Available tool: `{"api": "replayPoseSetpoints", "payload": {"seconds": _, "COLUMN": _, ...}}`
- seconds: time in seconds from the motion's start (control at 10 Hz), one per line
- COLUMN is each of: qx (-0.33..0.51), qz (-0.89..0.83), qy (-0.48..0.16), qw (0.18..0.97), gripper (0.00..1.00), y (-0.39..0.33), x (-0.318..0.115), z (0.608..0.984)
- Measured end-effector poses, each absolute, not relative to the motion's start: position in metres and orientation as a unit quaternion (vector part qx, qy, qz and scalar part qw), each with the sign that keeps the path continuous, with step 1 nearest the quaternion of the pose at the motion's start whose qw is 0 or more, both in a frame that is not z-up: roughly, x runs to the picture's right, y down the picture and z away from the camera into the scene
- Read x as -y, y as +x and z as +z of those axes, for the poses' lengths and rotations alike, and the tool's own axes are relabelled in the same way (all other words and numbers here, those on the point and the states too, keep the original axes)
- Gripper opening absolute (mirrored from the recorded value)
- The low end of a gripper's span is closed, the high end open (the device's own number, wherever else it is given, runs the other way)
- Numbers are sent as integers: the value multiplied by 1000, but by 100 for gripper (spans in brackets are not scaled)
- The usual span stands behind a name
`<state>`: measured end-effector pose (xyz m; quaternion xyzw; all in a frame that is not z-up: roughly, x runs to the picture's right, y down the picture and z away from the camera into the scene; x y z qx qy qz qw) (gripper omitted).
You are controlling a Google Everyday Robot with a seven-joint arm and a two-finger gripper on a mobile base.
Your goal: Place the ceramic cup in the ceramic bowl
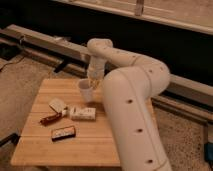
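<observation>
The ceramic cup (86, 90) is small, white and tapered, and sits at the back middle of the wooden table (45, 145). My gripper (92, 82) points down from the white arm (130, 100) and sits at the cup's right rim, shut on it. I cannot tell whether the cup's base touches the table. The ceramic bowl is hidden behind the big white arm segment on the right.
A white packet (57, 104), a flat white box (83, 113), a dark red-brown bar (50, 119) and a black rectangular object (63, 133) lie on the table's left half. A metal rail (45, 42) runs behind the table. The arm covers the table's right side.
</observation>
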<state>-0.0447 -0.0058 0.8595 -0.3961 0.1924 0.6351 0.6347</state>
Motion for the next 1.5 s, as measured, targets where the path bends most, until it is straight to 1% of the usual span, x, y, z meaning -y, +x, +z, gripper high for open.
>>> {"api": "replayPoseSetpoints", "payload": {"seconds": 0.4, "qx": -171, "qz": 684, "qy": -408, "qw": 580, "gripper": 0, "y": 39, "x": -3, "z": 840}}
{"api": "replayPoseSetpoints", "payload": {"seconds": 0.9, "qx": -175, "qz": 746, "qy": -398, "qw": 505, "gripper": 0, "y": 132, "x": -36, "z": 828}}
{"api": "replayPoseSetpoints", "payload": {"seconds": 1.1, "qx": -190, "qz": 762, "qy": -381, "qw": 488, "gripper": 0, "y": 145, "x": -43, "z": 831}}
{"api": "replayPoseSetpoints", "payload": {"seconds": 1.2, "qx": -203, "qz": 765, "qy": -368, "qw": 488, "gripper": 2, "y": 147, "x": -46, "z": 833}}
{"api": "replayPoseSetpoints", "payload": {"seconds": 1.3, "qx": -213, "qz": 767, "qy": -357, "qw": 488, "gripper": 7, "y": 147, "x": -48, "z": 836}}
{"api": "replayPoseSetpoints", "payload": {"seconds": 1.4, "qx": -222, "qz": 769, "qy": -351, "qw": 487, "gripper": 14, "y": 146, "x": -49, "z": 840}}
{"api": "replayPoseSetpoints", "payload": {"seconds": 1.5, "qx": -234, "qz": 773, "qy": -344, "qw": 480, "gripper": 29, "y": 145, "x": -56, "z": 851}}
